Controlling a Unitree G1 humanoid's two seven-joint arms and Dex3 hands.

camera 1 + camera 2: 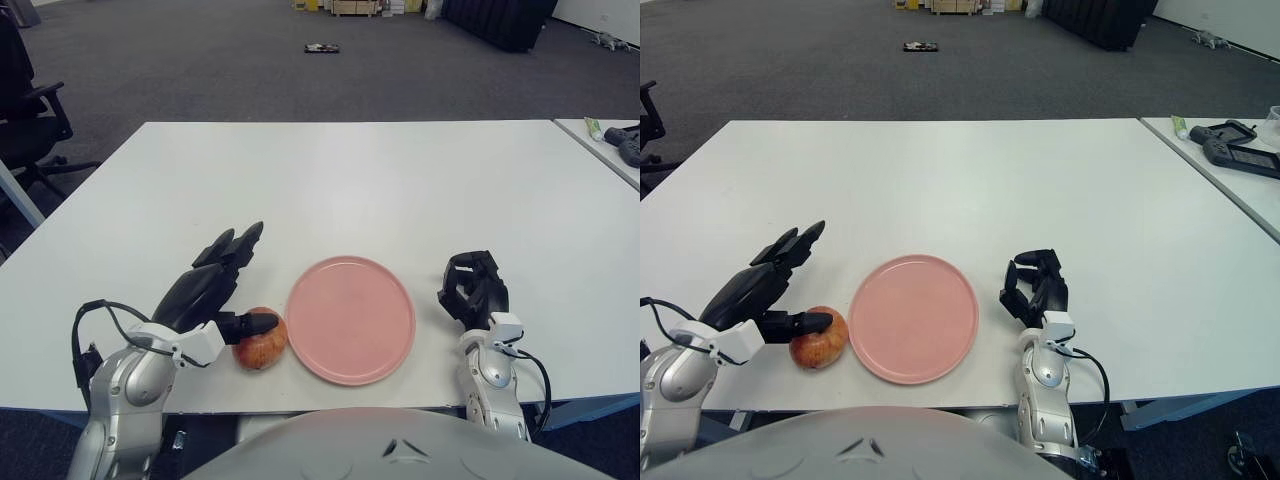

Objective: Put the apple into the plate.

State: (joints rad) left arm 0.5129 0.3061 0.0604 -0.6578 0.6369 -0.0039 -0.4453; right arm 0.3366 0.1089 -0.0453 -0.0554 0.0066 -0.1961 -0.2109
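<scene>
I am holding my left hand (pixel 215 290) low over the near left part of the table (pixel 350 170), forearm angling up from the near edge, palm turned toward the plate (pixel 351 318). Two of its fingers (pixel 238 246) are stretching straight out, forward and away from me, spread and gripping nothing, while the thumb (pixel 250 323) is reaching sideways and lying across the top of the apple (pixel 260 342). The thumb looks to be touching the apple's upper side, but nothing is closing under or around the fruit, so I am not grasping it. The apple is sitting on the table just left of the plate, its right side very near the plate's left rim; I cannot tell whether the two are touching. The plate is lying flat near the table's front edge, between my two hands. My right hand (pixel 472 287) is showing just to the right of the plate, wrist upright, its fingers curling inward into a loose fist with nothing inside. The left eye view is taking in an office chair (pixel 28 110) at the far left and only the corner of a second table at the right; the right eye view is losing most of that chair but is showing more of the second table (pixel 1230 165), with dark devices (pixel 1230 145) lying on it
</scene>
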